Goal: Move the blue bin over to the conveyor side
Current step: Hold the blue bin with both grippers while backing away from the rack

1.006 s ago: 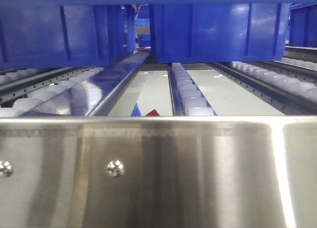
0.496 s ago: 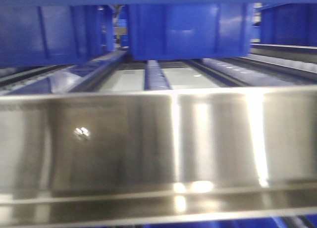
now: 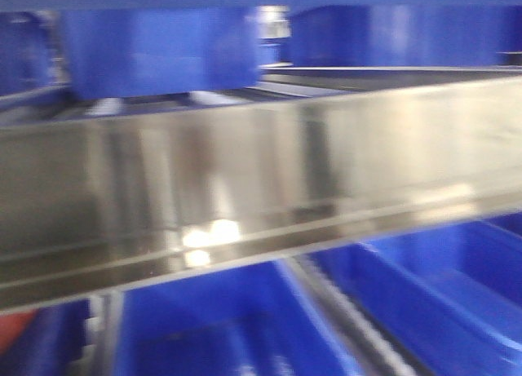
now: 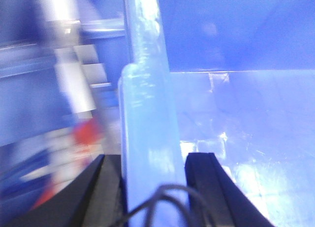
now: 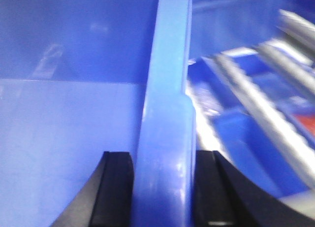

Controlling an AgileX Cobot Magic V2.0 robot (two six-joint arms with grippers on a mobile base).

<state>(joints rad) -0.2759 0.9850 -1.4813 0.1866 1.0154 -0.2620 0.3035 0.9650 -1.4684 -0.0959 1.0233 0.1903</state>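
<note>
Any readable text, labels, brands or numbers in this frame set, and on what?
None readable; all views are motion-blurred.
The blue bin, rim gripped by the left pincer and right pincer: plain, no marking.
The steel panel: reflections only.
The red and white smear: too blurred to tell if it is a label.

Rim of blue bin — plastic, glossy, smooth, pale sheen; inner walls reflective. Fingers of left gripper & right gripper: black, matt, material n/k. Steel panel: brushed metal, shiny, streaked reflections. Bins below steel panel — blue plastic, glossy; img blurred.
</note>
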